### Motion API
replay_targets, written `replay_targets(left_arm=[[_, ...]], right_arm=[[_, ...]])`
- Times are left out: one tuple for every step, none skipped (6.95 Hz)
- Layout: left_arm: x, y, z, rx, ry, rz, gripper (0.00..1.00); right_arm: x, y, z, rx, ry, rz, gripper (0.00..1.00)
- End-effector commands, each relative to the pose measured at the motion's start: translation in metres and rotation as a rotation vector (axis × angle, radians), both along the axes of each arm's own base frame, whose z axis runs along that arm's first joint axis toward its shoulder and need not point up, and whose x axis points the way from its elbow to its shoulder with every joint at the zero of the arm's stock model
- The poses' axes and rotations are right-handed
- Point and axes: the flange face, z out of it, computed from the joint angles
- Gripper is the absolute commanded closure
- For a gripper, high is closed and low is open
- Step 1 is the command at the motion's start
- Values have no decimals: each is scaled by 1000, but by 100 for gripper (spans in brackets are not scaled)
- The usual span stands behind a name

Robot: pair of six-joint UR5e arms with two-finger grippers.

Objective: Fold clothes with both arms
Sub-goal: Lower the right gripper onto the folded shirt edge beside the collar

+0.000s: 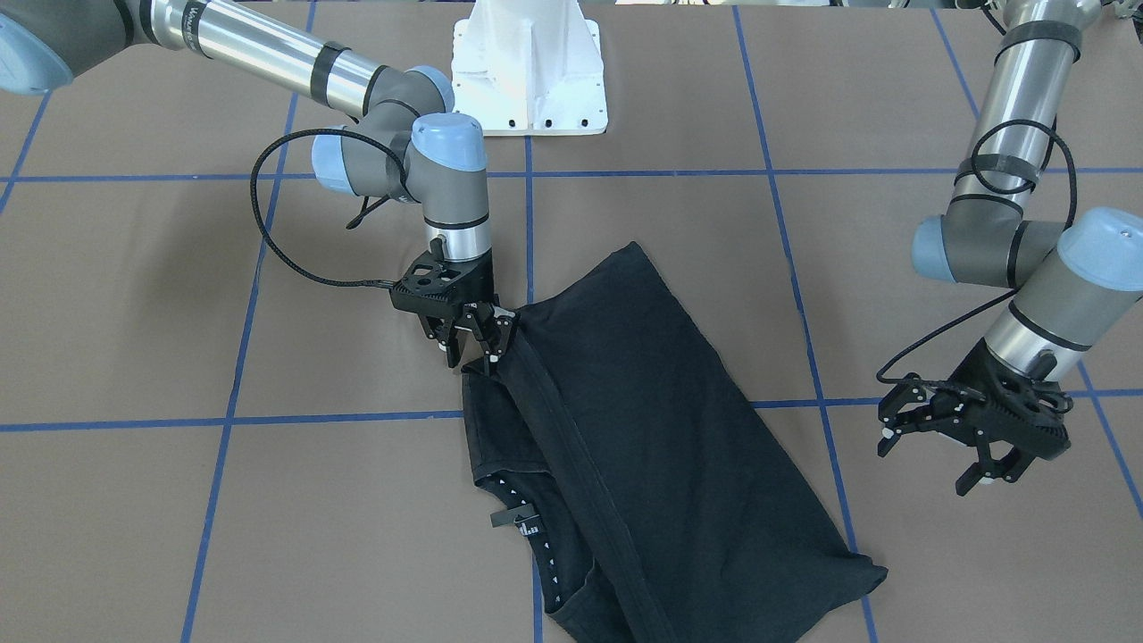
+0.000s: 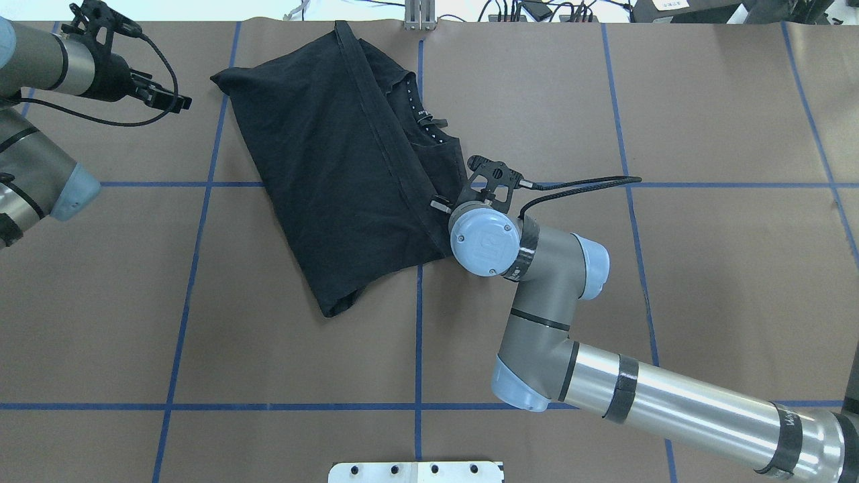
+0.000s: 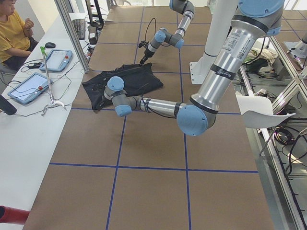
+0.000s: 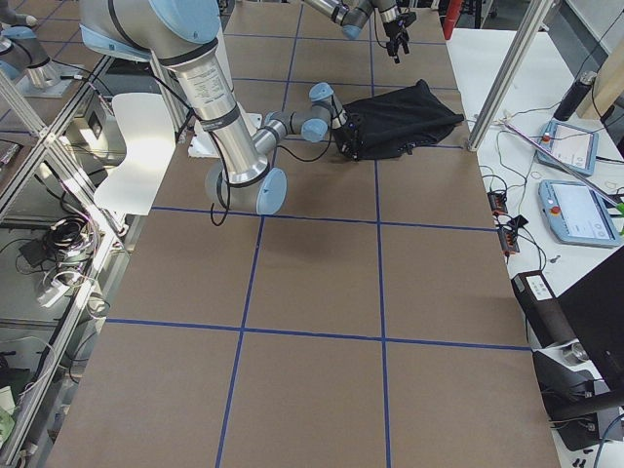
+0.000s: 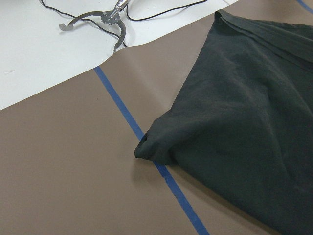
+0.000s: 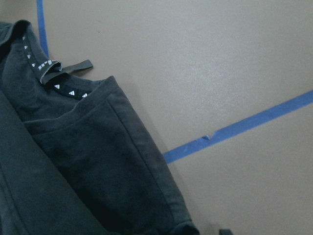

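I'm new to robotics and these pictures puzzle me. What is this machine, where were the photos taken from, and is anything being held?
Two robot arms, left and right, work at a brown table. Four pictures come from fixed cameras above, opposite and at each end; two come from cameras on the wrists. A black T-shirt, partly folded, lies on the table. The left pincer hangs open, empty, beside it. The right pincer sits at the shirt's edge; whether it grips cloth is unclear.

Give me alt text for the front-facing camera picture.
A folded black fabric T-shirt lies on a brown blue-taped table; the right arm's black claw is at its edge, the left arm's claw hangs open, apart.
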Motion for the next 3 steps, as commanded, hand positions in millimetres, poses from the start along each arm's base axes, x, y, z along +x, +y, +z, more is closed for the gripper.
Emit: replay_targets(left_arm=[[0, 0, 0, 0, 0, -1, 0], [0, 0, 0, 1, 1, -1, 0], [0, 0, 0, 1, 1, -1, 0]], right_arm=[[0, 0, 0, 0, 2, 0, 59], [0, 0, -1, 1, -2, 1, 64], [1, 0, -4, 2, -7, -1, 87]])
